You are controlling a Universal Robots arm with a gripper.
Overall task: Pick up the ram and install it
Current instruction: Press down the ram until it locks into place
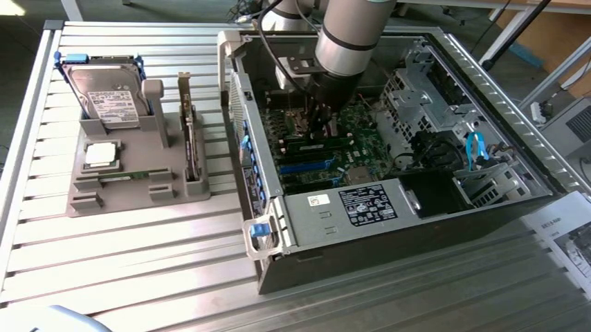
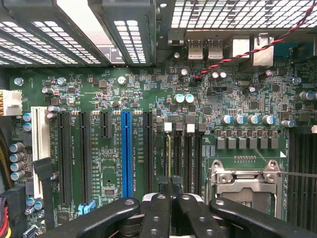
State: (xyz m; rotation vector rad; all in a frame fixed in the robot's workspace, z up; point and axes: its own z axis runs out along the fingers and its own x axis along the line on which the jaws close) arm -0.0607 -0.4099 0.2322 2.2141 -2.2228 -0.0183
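Little can be read. The black rectangular label (image 1: 367, 205) on the grey metal power-supply box (image 1: 342, 214) carries rows of white print too small to make out, as does the small white sticker (image 1: 319, 200) beside it on the same box and the white label (image 1: 117, 105) on the silver hard drive (image 1: 106, 93) standing in the grey plastic holder (image 1: 129, 187). On the green motherboard (image 2: 148, 124), white lettering runs alongside the black and blue expansion slots (image 2: 127, 146) and the memory slots (image 2: 183, 153), but the characters cannot be told.
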